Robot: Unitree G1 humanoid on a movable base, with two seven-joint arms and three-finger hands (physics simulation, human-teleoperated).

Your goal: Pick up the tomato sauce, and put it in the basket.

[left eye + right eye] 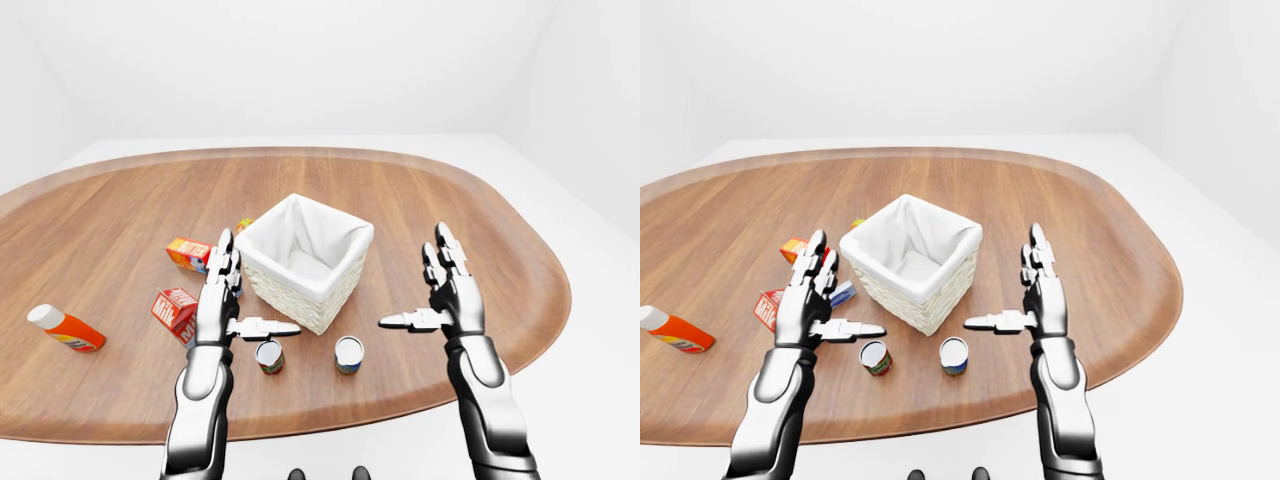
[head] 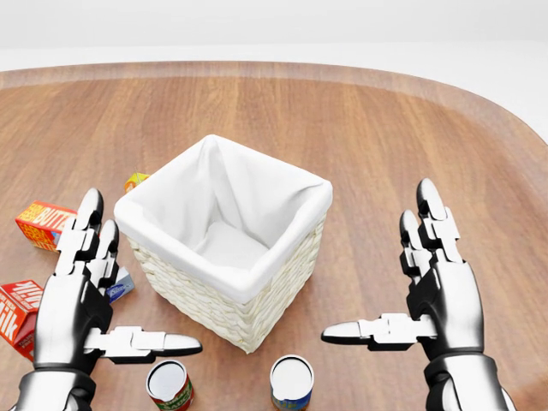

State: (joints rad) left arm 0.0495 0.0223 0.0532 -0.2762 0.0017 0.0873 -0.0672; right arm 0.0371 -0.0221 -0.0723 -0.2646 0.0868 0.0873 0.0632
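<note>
A: Entry, largest first. Oval wooden table (image 1: 480, 230). On it, near the middle, a wicker basket (image 2: 224, 300) with a white cloth lining, standing empty.

B: Hands?

A: Left hand (image 2: 79, 295) and right hand (image 2: 438, 291) both hover above the table, one on each side of the basket, fingers spread and thumbs pointing inward. Neither holds anything.

B: Where is the tomato sauce?

A: Judged to be the can with the red and green label (image 1: 268, 356), upright, just below the left thumb in the left-eye view and below the basket's near corner. I cannot read the label, so that is a guess. A second can with a blue label (image 1: 348, 354) stands near it on the right, the two apart.

B: Other items?

A: At the left of that view: a milk carton (image 1: 175, 306), a butter box (image 1: 188, 252), an orange bottle with a white cap (image 1: 63, 328) lying on its side.

B: Handling?

A: Probably a rigid metal can, fairly heavy for its size, smooth-walled and likely slick under metal fingers. Not fragile. Best hold: around the middle of the side wall, thumb opposite the four fingers, kept upright. The left hand is nearer. Basket rim is tall, so the can needs a clear lift over it.
</note>
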